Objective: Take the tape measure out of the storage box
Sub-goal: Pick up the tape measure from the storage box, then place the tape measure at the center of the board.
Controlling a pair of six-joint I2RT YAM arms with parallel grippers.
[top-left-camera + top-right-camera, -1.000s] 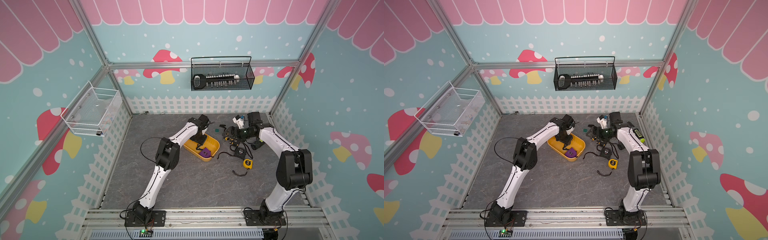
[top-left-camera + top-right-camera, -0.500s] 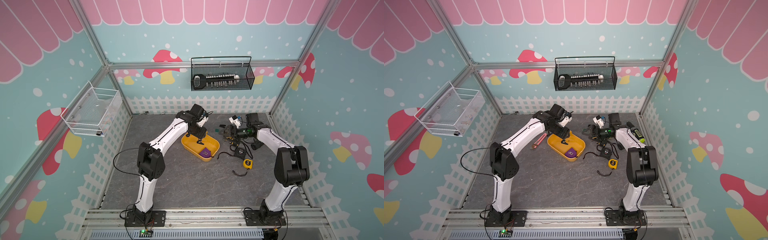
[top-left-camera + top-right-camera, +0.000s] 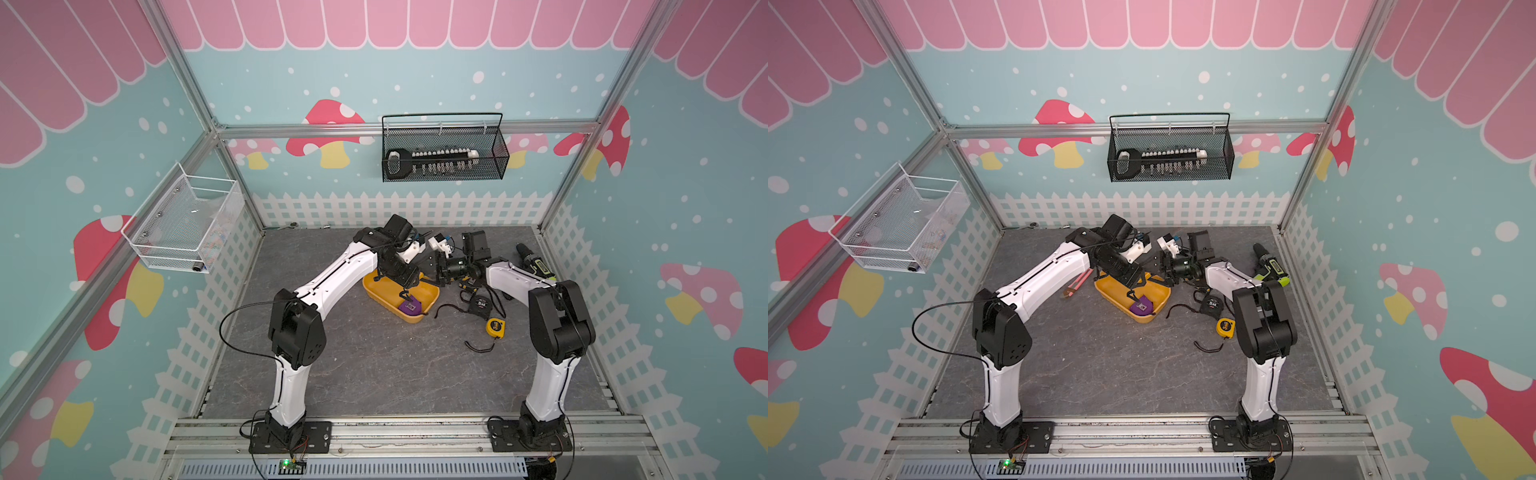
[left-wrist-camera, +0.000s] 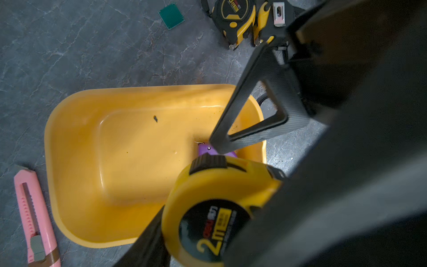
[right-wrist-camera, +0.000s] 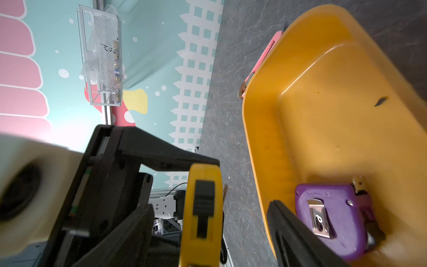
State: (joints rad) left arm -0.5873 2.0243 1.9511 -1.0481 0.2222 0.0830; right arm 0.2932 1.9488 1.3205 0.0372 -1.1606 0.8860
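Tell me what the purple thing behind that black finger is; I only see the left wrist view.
Observer: A purple tape measure, lying in the storage box with its metal clip facing up.
Operator: Say whose finger that is.
Observer: It belongs to the right end effector. Its jaws stand open, and that finger is close beside the yellow tape measure.
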